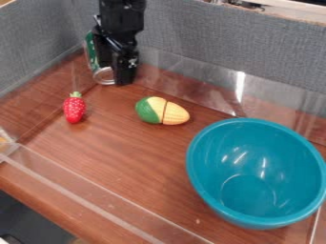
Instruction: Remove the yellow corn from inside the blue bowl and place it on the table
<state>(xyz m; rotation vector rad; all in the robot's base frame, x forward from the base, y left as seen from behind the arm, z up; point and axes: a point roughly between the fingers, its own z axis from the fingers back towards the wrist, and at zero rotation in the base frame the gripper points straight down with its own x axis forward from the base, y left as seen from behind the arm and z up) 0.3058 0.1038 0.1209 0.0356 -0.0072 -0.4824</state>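
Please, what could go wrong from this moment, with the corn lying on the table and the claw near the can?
1. The open claw hangs right in front of the green can; a sideways move might knock it over.
2. The yellow corn is oval and lies free on the glossy table, outside the blue bowl; a bump could roll it.
3. The red strawberry lies nearby and could be nudged.

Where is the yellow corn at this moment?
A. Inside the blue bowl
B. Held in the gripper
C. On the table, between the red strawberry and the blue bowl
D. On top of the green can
C: the yellow corn lies on the table, with the blue bowl empty.
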